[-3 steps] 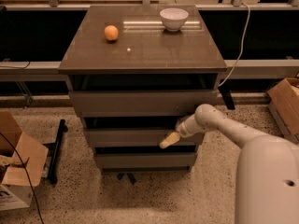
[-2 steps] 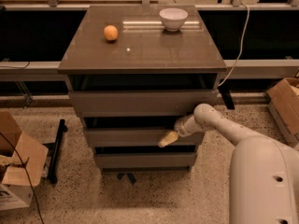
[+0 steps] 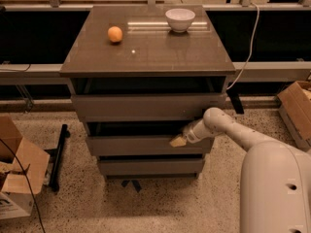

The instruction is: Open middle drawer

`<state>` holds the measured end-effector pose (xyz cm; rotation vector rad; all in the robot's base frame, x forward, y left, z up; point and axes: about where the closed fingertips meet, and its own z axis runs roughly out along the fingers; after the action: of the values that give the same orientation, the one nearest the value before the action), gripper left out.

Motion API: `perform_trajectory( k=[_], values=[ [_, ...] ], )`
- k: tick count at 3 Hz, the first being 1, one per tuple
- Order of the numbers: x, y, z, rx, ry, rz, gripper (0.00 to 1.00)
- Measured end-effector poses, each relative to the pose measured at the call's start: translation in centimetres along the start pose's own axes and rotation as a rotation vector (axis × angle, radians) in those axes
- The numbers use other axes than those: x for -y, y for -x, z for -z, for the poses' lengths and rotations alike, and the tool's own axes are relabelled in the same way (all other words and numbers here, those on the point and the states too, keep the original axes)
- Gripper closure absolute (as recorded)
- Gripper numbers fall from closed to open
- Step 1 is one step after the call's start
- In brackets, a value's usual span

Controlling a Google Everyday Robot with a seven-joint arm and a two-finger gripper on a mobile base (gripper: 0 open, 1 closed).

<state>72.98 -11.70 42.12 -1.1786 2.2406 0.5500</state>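
Grey-brown flat middle drawer [image 3: 141,146] | tan-tipped tool [image 3: 178,141] at its top edge | grip: cannot tell

Orange [image 3: 115,34] & white bowl [image 3: 180,19] well apart on cabinet top [image 3: 146,57]; cardboard box [image 3: 19,174] & 2nd box [image 3: 297,108] on floor.

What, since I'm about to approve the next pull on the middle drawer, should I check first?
1. Gripper at the middle drawer, right side of its front: ok.
2. Hold on the front's top edge: cannot tell.
3. Drawer pulled out: partly, its front has come forward a little.
4. Orange and bowl back from the tabletop front edge: ok.
5. Cardboard box left of the drawer's path: ok.
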Motion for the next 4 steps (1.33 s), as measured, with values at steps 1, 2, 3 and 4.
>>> perform_trajectory(
  k=[1,2,3,4],
  values=[
    [-0.03,0.19,0.24,0.0,0.0,0.0,0.81],
    [-0.03,0.19,0.23,0.0,0.0,0.0,1.0],
    [-0.03,0.19,0.23,0.0,0.0,0.0,0.0],
    [-0.63,-0.03,0.2,-0.03,0.005,0.02,0.0]
  ],
)
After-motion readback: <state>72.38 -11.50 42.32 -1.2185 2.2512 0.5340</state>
